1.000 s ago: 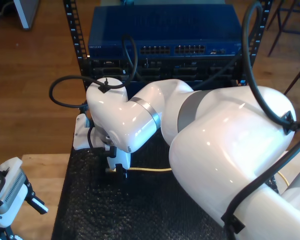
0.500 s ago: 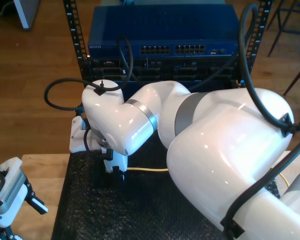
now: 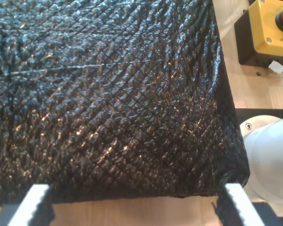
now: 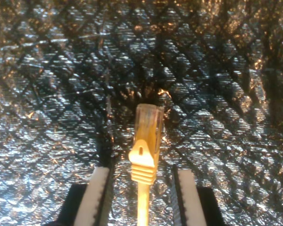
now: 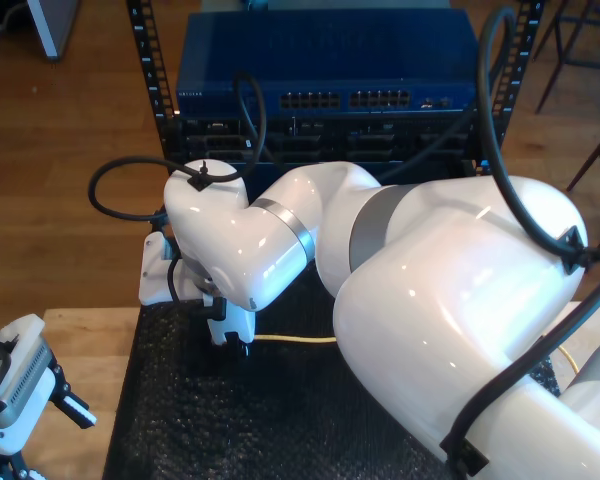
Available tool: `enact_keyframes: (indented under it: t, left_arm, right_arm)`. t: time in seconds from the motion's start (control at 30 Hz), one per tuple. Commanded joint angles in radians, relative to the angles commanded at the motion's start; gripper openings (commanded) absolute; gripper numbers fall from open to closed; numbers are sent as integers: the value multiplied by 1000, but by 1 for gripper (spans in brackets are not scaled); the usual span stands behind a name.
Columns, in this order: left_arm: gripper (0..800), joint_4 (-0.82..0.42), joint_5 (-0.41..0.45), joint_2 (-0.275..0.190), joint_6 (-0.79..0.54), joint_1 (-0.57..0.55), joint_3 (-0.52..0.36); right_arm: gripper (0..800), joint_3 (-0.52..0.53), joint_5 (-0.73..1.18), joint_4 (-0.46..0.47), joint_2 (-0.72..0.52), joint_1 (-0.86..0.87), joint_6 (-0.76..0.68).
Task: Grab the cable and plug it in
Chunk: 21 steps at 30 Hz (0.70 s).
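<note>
Black padded mat [image 3: 108, 94]: first wrist view shows my first gripper [image 3: 132, 207] spread wide, empty. Second wrist view: my second gripper [image 4: 142, 197] straddles the cable [image 4: 146, 146], not visibly clamped. Exterior view: arm unmoved since half a second ago; grasp pending.

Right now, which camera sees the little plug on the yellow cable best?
The second wrist view: the plug sits large and sharp between my second gripper's open fingers. The exterior view shows a thin stretch of the cable on the black mat.
</note>
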State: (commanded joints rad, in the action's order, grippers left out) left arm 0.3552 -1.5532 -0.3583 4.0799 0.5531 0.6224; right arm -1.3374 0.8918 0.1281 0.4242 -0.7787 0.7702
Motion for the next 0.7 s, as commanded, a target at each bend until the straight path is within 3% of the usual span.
enact_keyframes:
  t: [0.7]
  left_arm:
    - [800,0,-2,0,2,0,0]
  right_arm:
    - [245,-3,0,0,2,-2,0]
